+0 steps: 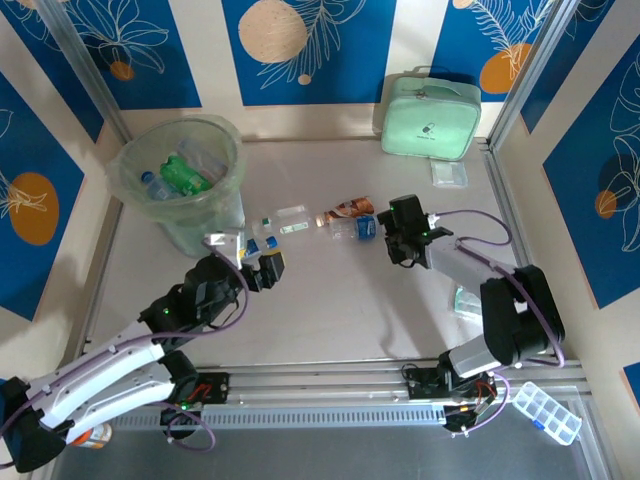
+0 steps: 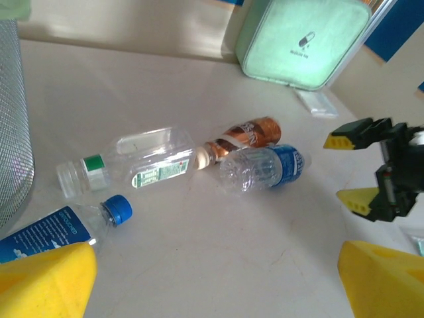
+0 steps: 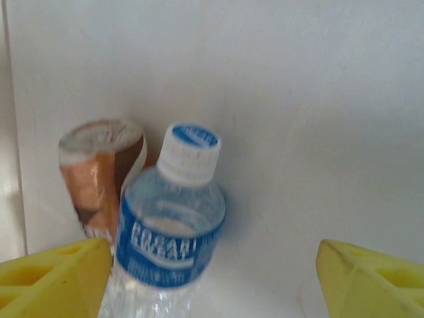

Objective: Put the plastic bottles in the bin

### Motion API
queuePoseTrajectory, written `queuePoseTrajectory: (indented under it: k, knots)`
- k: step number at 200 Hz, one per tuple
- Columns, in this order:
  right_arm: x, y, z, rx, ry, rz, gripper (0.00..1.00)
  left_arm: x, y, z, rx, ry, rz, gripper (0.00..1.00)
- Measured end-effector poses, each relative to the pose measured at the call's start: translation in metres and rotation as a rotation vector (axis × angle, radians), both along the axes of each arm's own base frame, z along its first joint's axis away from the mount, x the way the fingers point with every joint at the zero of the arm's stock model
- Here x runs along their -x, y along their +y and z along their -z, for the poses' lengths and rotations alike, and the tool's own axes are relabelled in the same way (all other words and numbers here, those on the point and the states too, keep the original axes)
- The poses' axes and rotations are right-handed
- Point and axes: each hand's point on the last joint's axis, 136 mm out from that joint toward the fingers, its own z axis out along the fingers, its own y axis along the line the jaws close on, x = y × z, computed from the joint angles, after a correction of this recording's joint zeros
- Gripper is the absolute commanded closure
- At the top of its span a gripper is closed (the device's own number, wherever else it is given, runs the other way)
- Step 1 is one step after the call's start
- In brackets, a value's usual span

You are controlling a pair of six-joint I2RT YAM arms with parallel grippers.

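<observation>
Pale tabletop (image 1: 330,320), walled in by cream panels with blue floral prints.

Top view:
- The bin (image 1: 132,165) stands far left, lined with a clear bag. A green bottle (image 1: 184,175) lies inside it.
- A mint-green case (image 1: 430,117) stands against the far wall, right of centre, with a small clear packet (image 1: 449,173) just near of it.
- 4 bottles lie loose mid-tabletop in a rough row, left to right: blue-capped bottle (image 1: 268,241), green-labelled bottle (image 1: 292,220), orange-brown bottle (image 1: 347,209), blue-labelled bottle (image 1: 356,229).
- Left gripper (image 1: 266,270) hangs just near of the blue-capped bottle, jaws open and empty.
- Right gripper (image 1: 388,238) points left at the blue-labelled bottle, jaws open.
- A clear compartment box (image 1: 546,412) sits near right, past the rail.

Left wrist view:
- Left gripper (image 2: 215,265) has its yellow fingers (image 2: 46,281) spread wide, with bare tabletop (image 2: 199,258) between them.
- The blue-capped bottle (image 2: 73,225) lies beside 1 finger.
- Farther out, the green-labelled bottle (image 2: 132,165) lies on its side.
- The orange-brown bottle (image 2: 242,136) and the blue-labelled bottle (image 2: 265,169) touch each other.
- The right gripper (image 2: 351,169) hovers to their right, jaws apart.
- The mint-green case (image 2: 305,43) is at the far edge.

Right wrist view:
- Right gripper (image 3: 212,265) is wide open.
- The blue-labelled bottle (image 3: 173,222) lies between the fingers (image 3: 53,278), cap pointing toward the gripper and close against 1 finger. It is not clamped.
- The orange-brown bottle (image 3: 99,172) lies just beside it.
</observation>
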Motion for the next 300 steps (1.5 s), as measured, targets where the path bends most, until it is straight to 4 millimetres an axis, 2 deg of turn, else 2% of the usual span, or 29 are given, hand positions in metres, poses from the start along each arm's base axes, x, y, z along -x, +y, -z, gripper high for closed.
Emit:
queuePoseTrajectory:
  k: [29, 51, 73, 108, 143, 195, 241, 278, 300]
  knots:
    - [-0.013, -0.009, 0.016, -0.055, 0.024, 0.039, 0.19, 0.000, 0.001, -0.002, 0.006, -0.005, -0.001, 0.07]
    - [-0.017, -0.007, 0.027, -0.075, 0.056, 0.036, 0.20, 0.000, 0.002, -0.001, 0.006, -0.005, -0.011, 0.06]
    - [-0.027, -0.003, 0.030, -0.091, 0.067, 0.037, 0.21, -0.001, 0.003, 0.000, 0.003, -0.003, -0.016, 0.06]
    - [-0.038, 0.004, 0.037, -0.117, 0.079, 0.040, 0.28, -0.001, 0.005, 0.000, 0.004, -0.006, -0.028, 0.06]
    - [-0.040, 0.006, 0.050, -0.136, 0.123, 0.049, 0.38, -0.001, 0.010, -0.004, 0.013, -0.022, -0.048, 0.06]
    - [-0.046, 0.009, 0.048, -0.162, 0.118, 0.064, 0.64, -0.002, 0.013, -0.004, 0.010, -0.026, -0.063, 0.06]
    - [-0.046, 0.010, 0.044, -0.171, 0.109, 0.062, 0.74, -0.003, 0.013, -0.002, 0.003, -0.022, -0.066, 0.05]
    - [-0.035, 0.008, 0.019, -0.169, 0.055, 0.033, 0.82, -0.006, 0.009, 0.005, -0.016, -0.006, -0.064, 0.04]
    - [-0.029, 0.008, -0.004, -0.142, 0.009, -0.023, 0.90, -0.011, 0.002, 0.021, -0.057, 0.029, -0.055, 0.02]
